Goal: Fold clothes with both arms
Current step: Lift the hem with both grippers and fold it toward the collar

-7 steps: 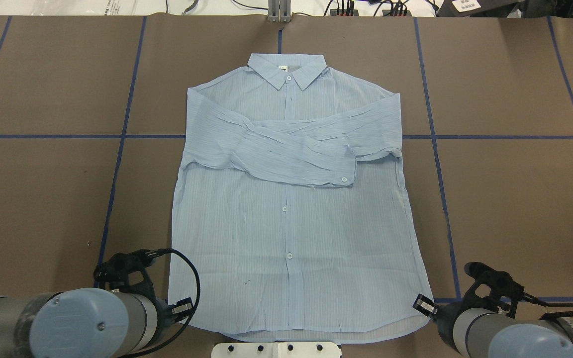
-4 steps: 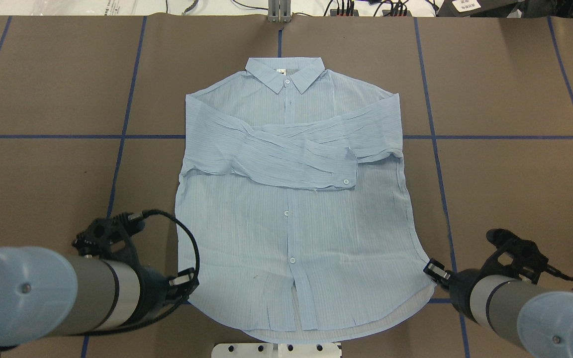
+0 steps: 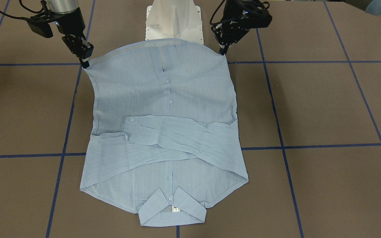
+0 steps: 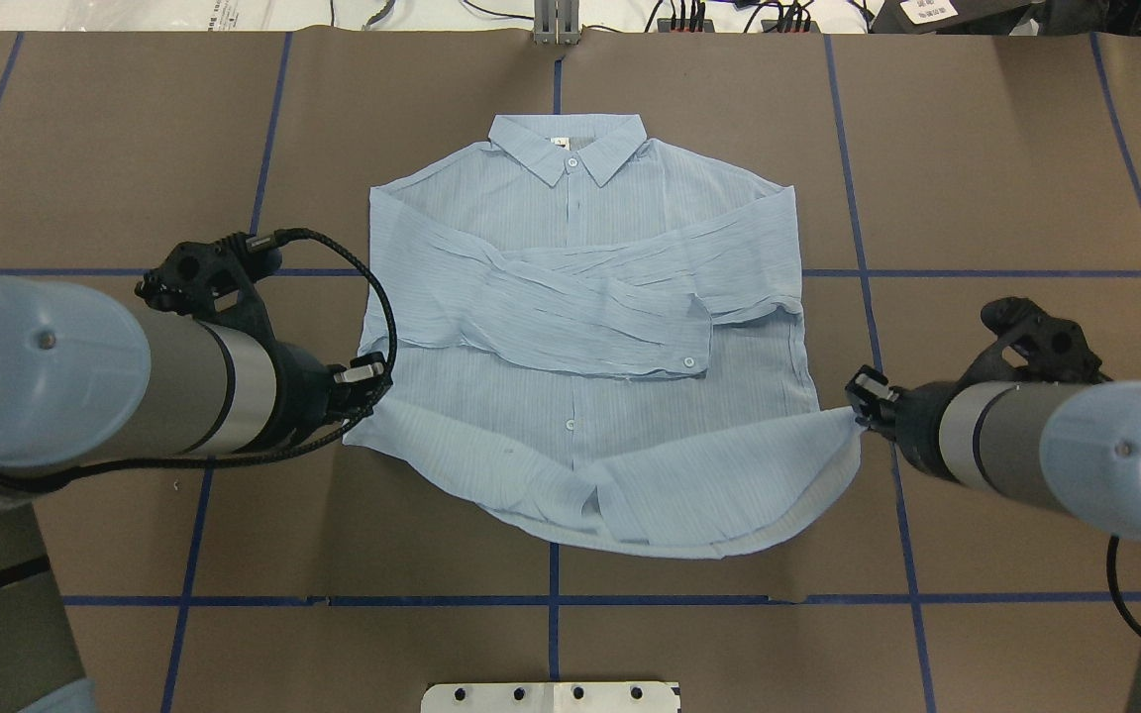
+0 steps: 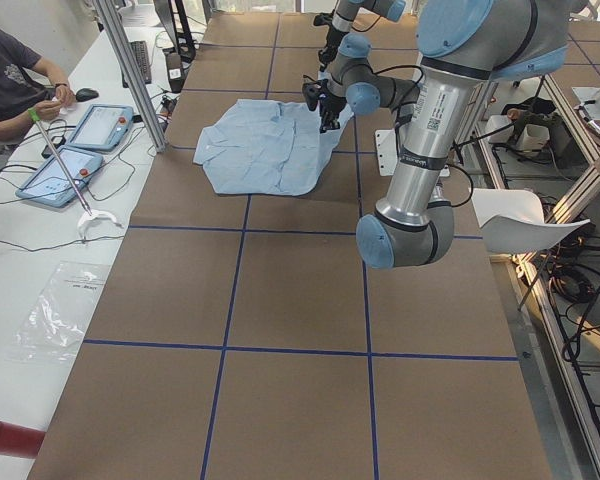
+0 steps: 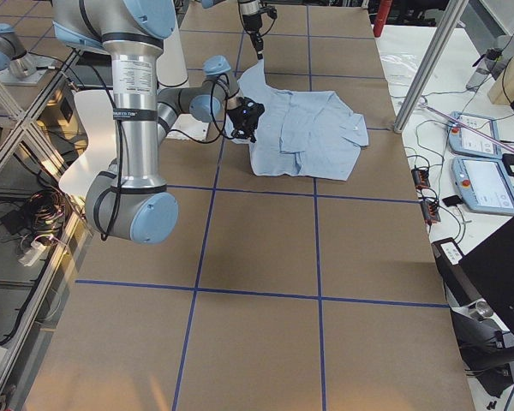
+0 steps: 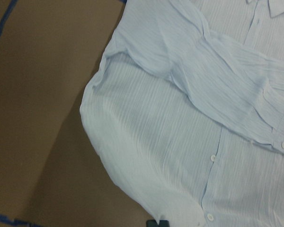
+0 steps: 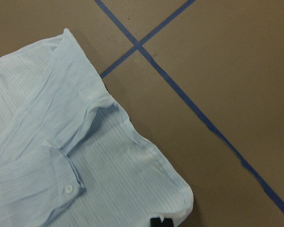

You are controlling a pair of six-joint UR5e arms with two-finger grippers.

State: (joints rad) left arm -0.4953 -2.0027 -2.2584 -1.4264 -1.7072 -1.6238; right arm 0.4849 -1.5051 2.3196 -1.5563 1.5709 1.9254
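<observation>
shirt (image 4: 590, 436) is mid-table (image 4: 1006, 168), face up, collar (image 4: 569, 144) at top centre of the overhead view with the neck label (image 4: 559, 140) showing inside it. Both sleeves (image 4: 570, 307) are folded in and crossed over the chest; the upper one's cuff button (image 4: 688, 362) sits right of the placket. left arm (image 4: 85, 386) comes in from the frame's left. left gripper (image 4: 369, 384) is at mid-left, fingers clamped on the hem corner on that side. right arm (image 4: 1056, 446) comes in from the frame's right, and right gripper (image 4: 863, 398) is pinched the same way on the opposite hem corner. In the front-facing view both corners are up off the table. The hem runs as a shallow arc between the grippers across the top of the frame, overlapping the white pedestal base (image 3: 174, 23). The placket splits open into a small V just below that edge. The lower body slopes from the grippers down to the table, while the chest, sleeves and collar lie flat on the brown surface. In the overhead view the slack hem bellies toward lower centre, with a paler strip of the inner face along its lower-right edge. In the left wrist view cloth fills the right two thirds, with bare table on the left. In the right wrist view the corner sits at bottom centre, and blue tape lines (image 8: 189, 106) cross at upper middle. In the side view from the left, a person (image 5: 10, 85) sits at upper left beside two tablets (image 5: 102, 125).
</observation>
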